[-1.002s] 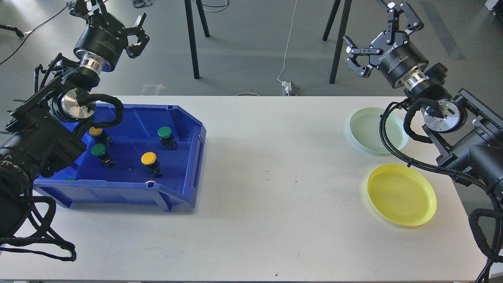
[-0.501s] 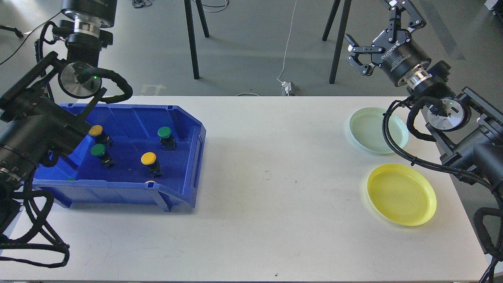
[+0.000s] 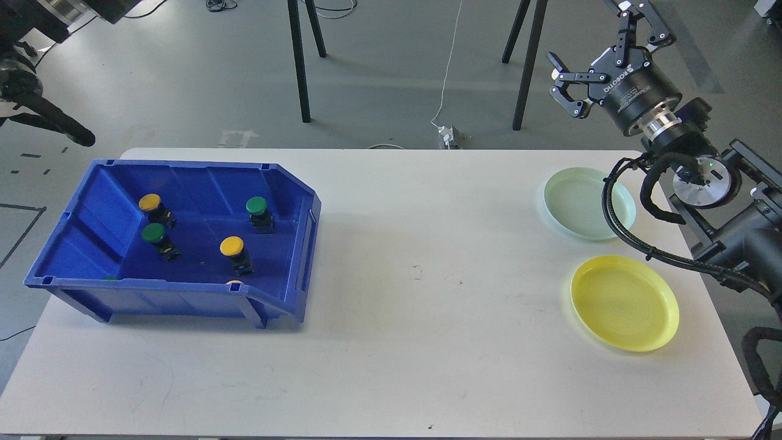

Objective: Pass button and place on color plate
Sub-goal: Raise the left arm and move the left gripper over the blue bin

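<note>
Hovering spread-fingered, right pincer [image 3: 602, 46] hangs beyond the table [image 3: 391, 342].

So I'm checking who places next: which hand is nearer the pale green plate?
Right. The right hand hovers open just beyond the pale green plate, above the table's far edge. The left hand is out of view, its arm pulled off to the far upper left.

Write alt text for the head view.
A blue bin on the left of a white table holds yellow and green buttons; a pale green plate and a yellow plate sit empty on the right. The right gripper hangs open above the far edge.
</note>
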`<control>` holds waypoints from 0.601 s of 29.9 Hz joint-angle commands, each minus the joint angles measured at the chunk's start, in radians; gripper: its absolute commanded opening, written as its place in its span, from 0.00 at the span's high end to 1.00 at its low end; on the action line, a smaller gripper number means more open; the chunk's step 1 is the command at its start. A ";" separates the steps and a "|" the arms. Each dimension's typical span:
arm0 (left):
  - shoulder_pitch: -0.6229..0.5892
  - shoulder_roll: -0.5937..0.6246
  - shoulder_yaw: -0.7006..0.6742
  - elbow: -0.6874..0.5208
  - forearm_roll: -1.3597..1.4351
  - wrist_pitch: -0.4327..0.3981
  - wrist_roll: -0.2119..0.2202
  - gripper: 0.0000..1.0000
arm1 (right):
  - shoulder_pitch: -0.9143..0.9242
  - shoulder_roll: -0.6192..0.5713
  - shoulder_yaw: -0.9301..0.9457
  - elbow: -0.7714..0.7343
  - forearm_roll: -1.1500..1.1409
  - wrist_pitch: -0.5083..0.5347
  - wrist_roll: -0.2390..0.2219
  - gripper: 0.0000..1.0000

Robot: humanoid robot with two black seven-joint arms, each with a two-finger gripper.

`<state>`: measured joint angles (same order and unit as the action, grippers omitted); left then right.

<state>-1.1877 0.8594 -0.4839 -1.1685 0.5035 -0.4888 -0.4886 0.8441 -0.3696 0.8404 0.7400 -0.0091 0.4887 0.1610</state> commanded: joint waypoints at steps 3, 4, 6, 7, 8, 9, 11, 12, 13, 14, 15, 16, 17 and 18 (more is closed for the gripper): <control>-0.004 0.095 0.048 -0.082 -0.014 0.000 0.000 0.00 | -0.010 0.001 0.023 0.002 0.000 0.000 0.000 0.01; -0.004 0.099 0.074 -0.083 -0.008 0.000 0.000 0.00 | -0.008 0.001 0.025 0.002 0.000 0.000 0.000 0.01; -0.004 0.105 0.141 -0.092 0.039 0.000 0.000 0.00 | -0.008 0.001 0.025 0.004 0.000 0.000 0.000 0.01; -0.006 0.107 0.171 -0.097 0.109 0.000 0.000 0.00 | -0.008 0.001 0.025 0.004 0.000 0.000 0.000 0.01; -0.006 0.109 0.186 -0.100 0.192 0.000 0.000 0.00 | -0.008 0.001 0.025 0.005 0.000 0.000 0.000 0.01; -0.004 0.104 0.197 -0.102 0.302 0.000 0.000 0.00 | -0.008 0.001 0.025 0.009 0.000 0.000 0.000 0.01; 0.010 0.095 0.203 -0.112 0.491 0.000 0.000 0.00 | -0.010 0.000 0.026 0.018 0.000 0.000 0.000 0.01; 0.019 0.092 0.215 -0.115 0.573 0.031 0.000 0.00 | -0.013 0.000 0.029 0.018 0.001 0.000 0.000 0.01; 0.028 0.084 0.244 -0.115 0.636 0.088 0.000 0.00 | -0.017 0.000 0.031 0.019 0.001 0.000 0.000 0.01; 0.031 0.073 0.280 -0.115 0.676 0.132 0.000 0.00 | -0.022 -0.002 0.031 0.019 0.001 0.000 0.000 0.01; 0.031 0.067 0.319 -0.115 0.720 0.189 0.000 0.00 | -0.025 -0.005 0.031 0.021 0.001 0.000 0.000 0.01; 0.028 0.067 0.358 -0.112 0.752 0.235 0.000 0.00 | -0.026 -0.014 0.031 0.021 0.001 0.000 0.000 0.01; 0.026 0.067 0.387 -0.108 0.779 0.268 0.000 0.00 | -0.028 -0.022 0.031 0.022 0.001 0.000 0.000 0.01; 0.025 0.069 0.416 -0.105 0.811 0.292 0.000 0.00 | -0.033 -0.026 0.032 0.025 0.001 0.000 0.000 0.01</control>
<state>-1.1602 0.9304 -0.1537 -1.2819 1.2202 -0.2924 -0.4888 0.8199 -0.3795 0.8709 0.7608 -0.0082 0.4887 0.1611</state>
